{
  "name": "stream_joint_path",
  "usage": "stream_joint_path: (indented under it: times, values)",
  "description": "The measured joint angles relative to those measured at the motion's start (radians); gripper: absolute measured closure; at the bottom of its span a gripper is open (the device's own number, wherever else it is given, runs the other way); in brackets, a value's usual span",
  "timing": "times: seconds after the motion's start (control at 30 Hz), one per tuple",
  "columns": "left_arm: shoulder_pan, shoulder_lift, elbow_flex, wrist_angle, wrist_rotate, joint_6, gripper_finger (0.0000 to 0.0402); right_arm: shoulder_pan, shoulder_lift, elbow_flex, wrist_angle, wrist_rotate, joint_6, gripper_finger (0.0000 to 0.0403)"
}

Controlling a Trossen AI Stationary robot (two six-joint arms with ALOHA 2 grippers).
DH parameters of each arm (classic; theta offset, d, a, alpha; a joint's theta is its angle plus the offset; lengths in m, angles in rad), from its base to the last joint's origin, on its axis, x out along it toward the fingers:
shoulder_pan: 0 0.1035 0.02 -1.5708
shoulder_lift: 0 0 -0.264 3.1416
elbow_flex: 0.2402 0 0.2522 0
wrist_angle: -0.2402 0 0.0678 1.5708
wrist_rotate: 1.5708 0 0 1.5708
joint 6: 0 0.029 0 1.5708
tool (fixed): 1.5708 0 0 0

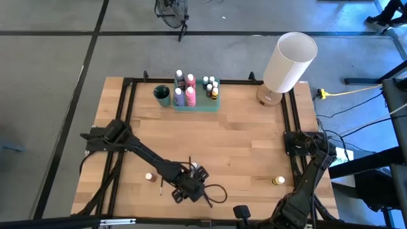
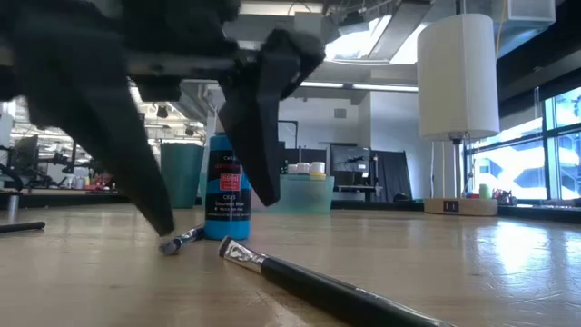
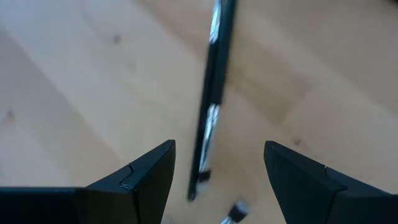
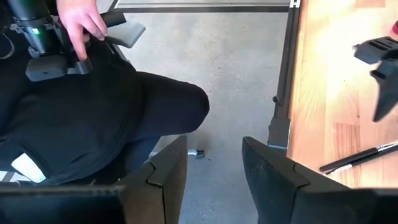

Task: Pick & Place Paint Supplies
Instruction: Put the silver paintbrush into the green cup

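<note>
Paintbrush (image 2: 327, 286) flat; left tool (image 2: 213, 213) spread, straddling second paintbrush (image 3: 208, 118).

My overhead camera looks straight down on the table (image 1: 241, 146); my low one sits beside the paintbrush (image 2: 318, 282), which my left wrist camera shares.

L end effector (image 1: 189, 184) low over table near front edge, fingers spread; R end effector (image 4: 214, 171) parked off-table, part-open.

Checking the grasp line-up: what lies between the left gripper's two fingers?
A thin dark paintbrush lies on the table between the open fingers, clearest in the left wrist view.
</note>
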Motion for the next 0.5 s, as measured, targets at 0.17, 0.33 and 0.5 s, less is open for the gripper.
stream_joint_path:
  times: [0.17, 0.33, 0.5]
  values:
    - [0.009, 0.011, 0.000, -0.032, -0.054, -0.031, 0.0160, 0.000, 0.000, 0.000, 0.000, 0.000, 0.000, 0.0246]
    - [-0.013, 0.039, 0.003, -0.021, -0.067, -0.017, 0.0160, 0.000, 0.000, 0.000, 0.000, -0.001, 0.000, 0.0246]
    - [-0.029, 0.043, 0.003, -0.016, -0.102, -0.008, 0.0160, 0.000, 0.000, 0.000, 0.000, -0.001, 0.000, 0.0246]
